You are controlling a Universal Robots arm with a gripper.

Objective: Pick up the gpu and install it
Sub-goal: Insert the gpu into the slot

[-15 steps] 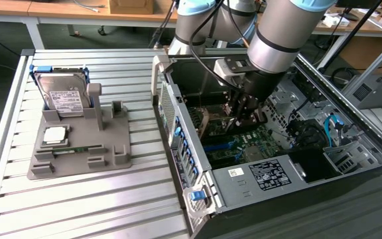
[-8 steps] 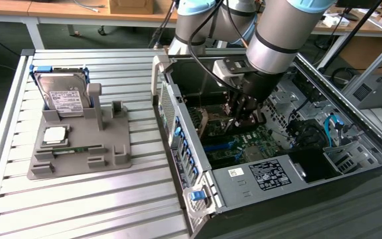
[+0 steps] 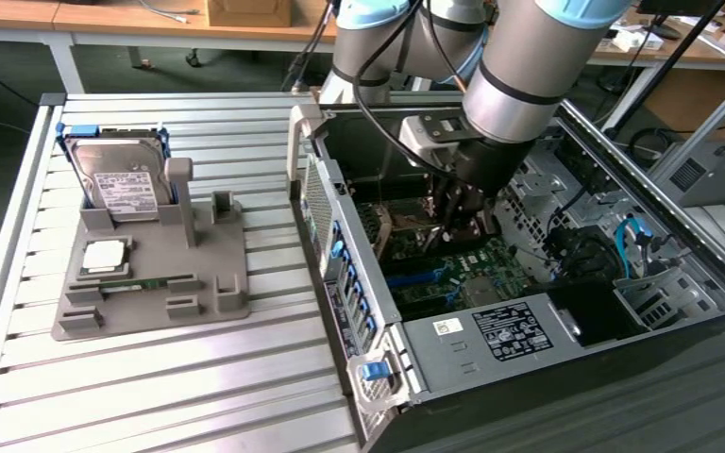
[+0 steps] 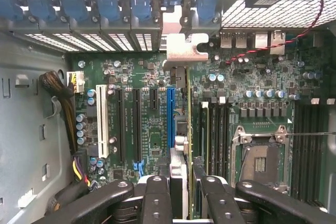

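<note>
Inside the open computer case [image 3: 665, 283], the gripper [image 4: 182, 188] hangs over the motherboard [image 4: 142, 77], its fingers [image 4: 156, 195] pinching the gpu [image 4: 185, 129] between them. The card stands on edge directly below the gripper. Its long axis runs parallel to the blue expansion slot [image 4: 170, 119], just beside it on the processor-socket side, and its silver end bracket [image 4: 181, 51] reaches the case's rear wall.
</note>
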